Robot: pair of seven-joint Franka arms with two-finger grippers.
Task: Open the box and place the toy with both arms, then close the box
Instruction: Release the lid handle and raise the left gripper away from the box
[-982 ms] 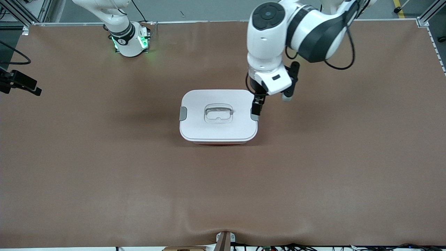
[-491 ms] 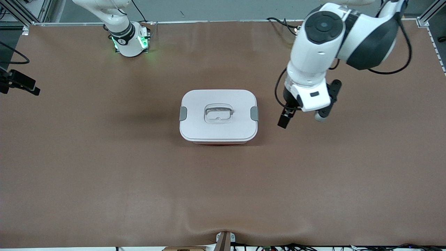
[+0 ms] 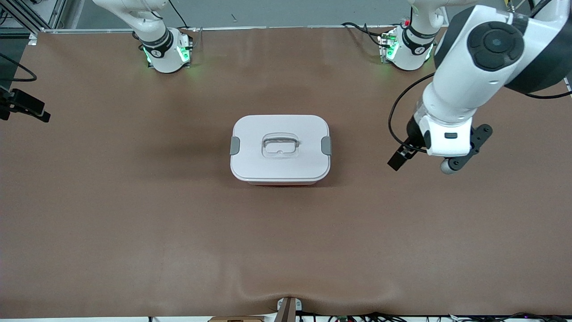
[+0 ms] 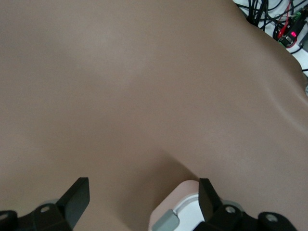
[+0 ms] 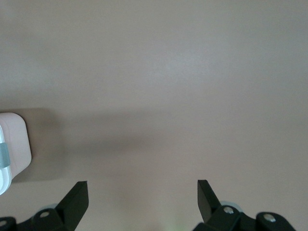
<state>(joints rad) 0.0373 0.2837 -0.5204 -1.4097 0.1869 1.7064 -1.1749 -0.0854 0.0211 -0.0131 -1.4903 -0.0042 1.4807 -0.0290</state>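
The box stands shut in the middle of the table, white lid on, with a grey clip at each end and a clear handle on top. My left gripper is open and empty over bare table, off the box's end toward the left arm's end. In the left wrist view the gripper has the box's corner and one clip beside one finger. My right gripper is open and empty over bare table, with the box's edge off to one side. The toy is out of view.
The brown table mat lies bare around the box. The two arm bases stand at the edge farthest from the front camera. A black device sticks in at the right arm's end. Cables lie past the table's edge.
My left gripper has moved off the box's grey clip toward the left arm's end of the table. The box has stayed shut and in place.
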